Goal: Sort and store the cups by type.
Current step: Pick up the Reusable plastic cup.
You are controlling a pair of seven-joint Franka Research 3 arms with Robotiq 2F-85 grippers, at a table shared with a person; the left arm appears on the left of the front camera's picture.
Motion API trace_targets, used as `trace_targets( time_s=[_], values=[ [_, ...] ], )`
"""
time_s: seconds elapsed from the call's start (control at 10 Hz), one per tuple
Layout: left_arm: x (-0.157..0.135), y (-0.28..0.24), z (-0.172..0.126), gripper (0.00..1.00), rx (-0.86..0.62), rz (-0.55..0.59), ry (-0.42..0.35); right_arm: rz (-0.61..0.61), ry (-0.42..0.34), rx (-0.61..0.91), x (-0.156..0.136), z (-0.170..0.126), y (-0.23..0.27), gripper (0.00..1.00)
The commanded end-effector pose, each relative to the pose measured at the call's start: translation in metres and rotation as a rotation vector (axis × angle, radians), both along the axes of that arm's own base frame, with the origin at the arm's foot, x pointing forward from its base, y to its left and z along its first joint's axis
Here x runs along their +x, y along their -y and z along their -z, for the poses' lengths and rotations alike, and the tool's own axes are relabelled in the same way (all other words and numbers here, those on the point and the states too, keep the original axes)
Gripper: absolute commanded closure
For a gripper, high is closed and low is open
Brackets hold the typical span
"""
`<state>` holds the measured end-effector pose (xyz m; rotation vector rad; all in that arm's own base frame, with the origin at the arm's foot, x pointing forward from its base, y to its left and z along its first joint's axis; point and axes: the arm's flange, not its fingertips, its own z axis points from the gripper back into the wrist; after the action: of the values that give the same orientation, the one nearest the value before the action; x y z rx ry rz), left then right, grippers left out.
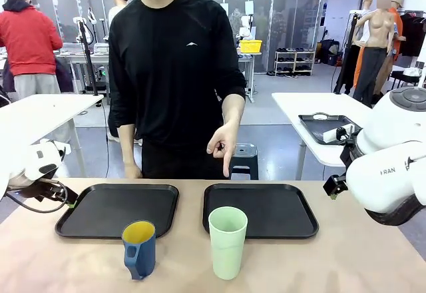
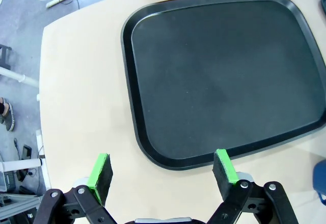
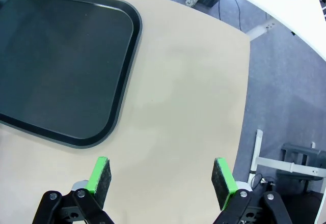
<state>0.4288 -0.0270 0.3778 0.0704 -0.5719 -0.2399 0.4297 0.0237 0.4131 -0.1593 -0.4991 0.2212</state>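
Note:
Two cups stand near the table's front edge. The dark blue cup with a yellow inside is in front of the left black tray. The taller pale mint-green tumbler is in front of the right black tray. My left gripper hangs open above the near left corner of the left tray, nothing between its green pads. My right gripper is open over bare tabletop beside the right tray. A sliver of the blue cup shows at the left wrist view's right edge.
A person in a black top stands at the far side, one hand pointing down toward the right tray. My right arm's white body bulks at the right edge. The table's right edge drops to grey floor.

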Motion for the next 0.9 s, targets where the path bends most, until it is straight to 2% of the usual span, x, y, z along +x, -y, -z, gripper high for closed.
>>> trace_targets(
  time_s=[0.0, 0.8],
  values=[
    [-0.0002, 0.0001, 0.0001, 0.00, 0.006, 0.004, -0.003, -0.004, 0.000, 0.001, 0.0000, 0.0002, -0.0012, 0.00],
    [-0.0002, 0.0001, 0.0001, 0.00, 0.006, 0.004, -0.003, 0.000, 0.000, 0.000, 0.0000, 0.0000, 0.0000, 0.00]
  ],
)
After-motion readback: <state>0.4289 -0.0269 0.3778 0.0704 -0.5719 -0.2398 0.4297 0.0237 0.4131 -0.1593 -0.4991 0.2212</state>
